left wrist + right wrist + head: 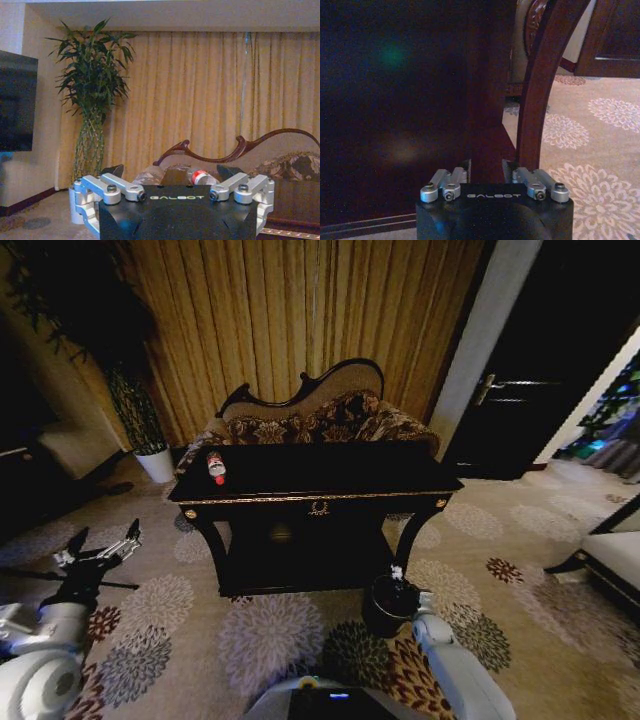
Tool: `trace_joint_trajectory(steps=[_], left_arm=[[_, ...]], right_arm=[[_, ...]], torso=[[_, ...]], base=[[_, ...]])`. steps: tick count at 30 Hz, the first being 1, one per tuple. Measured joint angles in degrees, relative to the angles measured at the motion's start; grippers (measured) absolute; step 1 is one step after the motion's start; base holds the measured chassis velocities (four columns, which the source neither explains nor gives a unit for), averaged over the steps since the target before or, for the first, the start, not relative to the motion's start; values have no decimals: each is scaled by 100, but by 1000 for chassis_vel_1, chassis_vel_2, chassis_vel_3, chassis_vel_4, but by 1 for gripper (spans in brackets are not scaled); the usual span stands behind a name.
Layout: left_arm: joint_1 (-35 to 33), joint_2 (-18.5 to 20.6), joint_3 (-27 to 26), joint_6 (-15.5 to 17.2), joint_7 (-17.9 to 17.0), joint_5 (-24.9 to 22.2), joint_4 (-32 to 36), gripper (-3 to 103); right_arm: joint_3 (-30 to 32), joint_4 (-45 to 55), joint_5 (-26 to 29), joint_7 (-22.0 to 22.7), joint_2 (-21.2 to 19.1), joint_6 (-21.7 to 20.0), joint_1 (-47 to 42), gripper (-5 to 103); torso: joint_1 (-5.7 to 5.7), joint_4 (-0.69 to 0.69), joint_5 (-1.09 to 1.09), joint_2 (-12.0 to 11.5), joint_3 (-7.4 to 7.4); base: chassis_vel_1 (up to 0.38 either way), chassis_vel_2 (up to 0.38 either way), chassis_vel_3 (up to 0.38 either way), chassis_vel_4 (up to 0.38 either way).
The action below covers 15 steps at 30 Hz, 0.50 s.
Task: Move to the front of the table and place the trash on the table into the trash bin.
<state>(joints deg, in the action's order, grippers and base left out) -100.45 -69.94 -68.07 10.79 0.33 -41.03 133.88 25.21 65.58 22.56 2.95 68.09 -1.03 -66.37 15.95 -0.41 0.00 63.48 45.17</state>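
- My right gripper (397, 573) hangs just over the trash bin (388, 605), which stands before the table (330, 478) near its right front leg; I believe the fingers pinch a white paper scrap (397, 571).
- My left gripper (105, 541) waits, open, left of the table.
- The bottle (216, 467) lies on the table's left end.
- I should release only when centred over the bin.

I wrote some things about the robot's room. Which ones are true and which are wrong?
1. The bottle lies on the table. True.
2. The trash bin stands on top of the table. False: it stands on the carpet by the table's front right leg.
3. The left gripper is holding the bottle. False: it is open, out to the table's left.
4. The right gripper is over the trash bin. True.
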Motion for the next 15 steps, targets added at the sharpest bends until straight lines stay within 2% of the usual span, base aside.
trace_joint_trajectory(steps=[2, 3, 4, 5, 7, 9, 12, 13, 15], left_arm=[[0, 2, 0, 0, 0, 0, 0, 100], [0, 7, 0, -2, 0, -2, -2, 100], [1, 12, 0, -3, 1, -2, -4, 100], [3, 13, 0, -3, 1, -3, -7, 100], [4, 15, 1, -4, 2, -4, -9, 100], [4, 16, 1, -4, 1, -4, -10, 100], [6, 21, 2, -6, 2, -6, -20, 100], [6, 21, 2, -6, 2, -6, -20, 100], [8, 23, 5, -8, 2, -6, -25, 100]], right_arm=[[0, 15, 0, 3, 2, 0, -3, 35], [0, 35, -1, 3, 5, -1, -7, 46], [0, 47, -2, 5, 8, -2, -13, 51], [0, 60, -3, 5, 11, -2, -20, 51], [0, 88, -7, 6, 19, -4, -35, 63], [0, 93, -9, 6, 20, -5, -38, 63], [0, 126, -10, 7, 21, -8, -51, 79], [0, 126, -10, 7, 21, -8, -51, 79], [0, 140, -10, 7, 19, -10, -55, 90]], torso=[[0, 0, -1, 0, 0], [0, 0, 0, 0, 0], [0, 0, 0, 0, 0], [0, 0, 0, 0, 0], [0, 0, 0, 0, 0], [0, 0, 0, 0, 0], [0, 0, 0, 0, 0], [0, 0, 0, 0, 0], [0, 0, 0, 0, 0]], base=[[0, 0, 0, 0], [0, 0, 0, 0], [0, 0, 0, 0], [0, 0, 0, 0], [0, 0, 0, 0], [0, 0, 0, 0], [0, 0, 0, 0], [0, 0, 0, 0], [0, 0, 0, 0]])
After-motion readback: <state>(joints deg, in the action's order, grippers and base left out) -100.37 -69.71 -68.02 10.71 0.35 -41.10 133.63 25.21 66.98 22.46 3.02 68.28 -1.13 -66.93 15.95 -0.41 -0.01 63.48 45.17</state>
